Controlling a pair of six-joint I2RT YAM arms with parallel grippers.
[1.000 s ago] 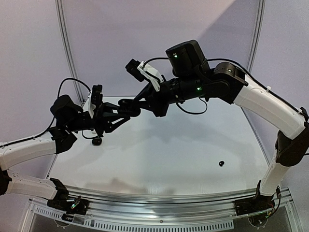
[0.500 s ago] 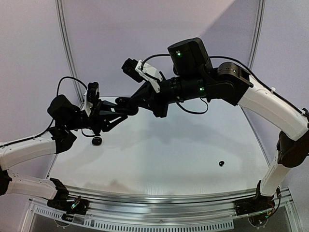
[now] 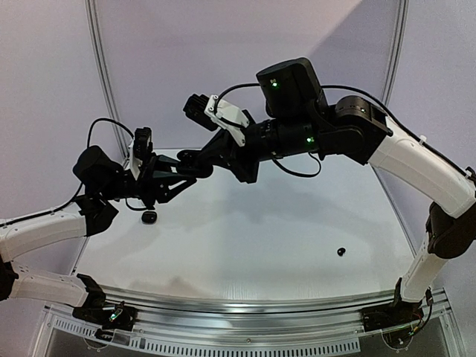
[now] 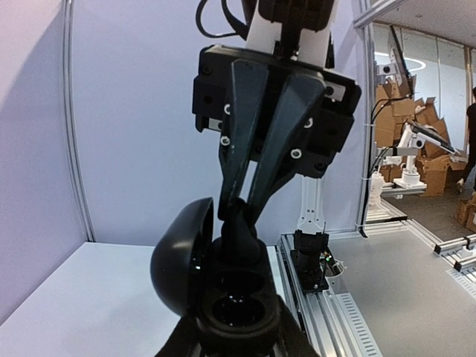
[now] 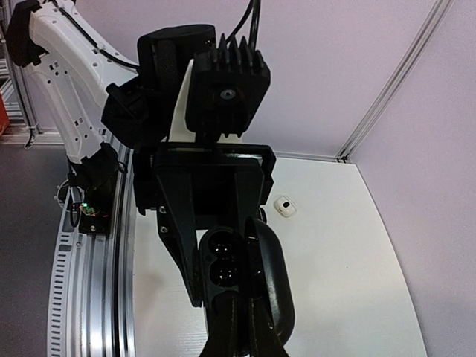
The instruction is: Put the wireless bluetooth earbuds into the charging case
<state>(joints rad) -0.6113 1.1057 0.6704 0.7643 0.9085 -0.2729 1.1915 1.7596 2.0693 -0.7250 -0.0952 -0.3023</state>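
Note:
The black charging case (image 4: 236, 301) is open, its lid (image 4: 181, 256) swung to the left, and both sockets show. My left gripper (image 4: 236, 331) is shut on the case body and holds it up above the table's back left. My right gripper (image 4: 238, 213) comes down from above, nearly shut at the far end of the case. In the right wrist view the case (image 5: 223, 260) is right at my right gripper's fingertips. From the top view both grippers meet near the case (image 3: 192, 165). A black earbud (image 3: 341, 251) lies on the table at the right.
A small dark object (image 3: 149, 216) lies on the table under the left arm. A small whitish piece (image 5: 283, 207) rests on the table beyond the case. The aluminium rail (image 3: 253, 309) runs along the near edge, and wall posts (image 3: 104, 74) stand at the back.
Both arms have drifted a little to the left and the right wrist has risen slightly. The grips are unchanged.

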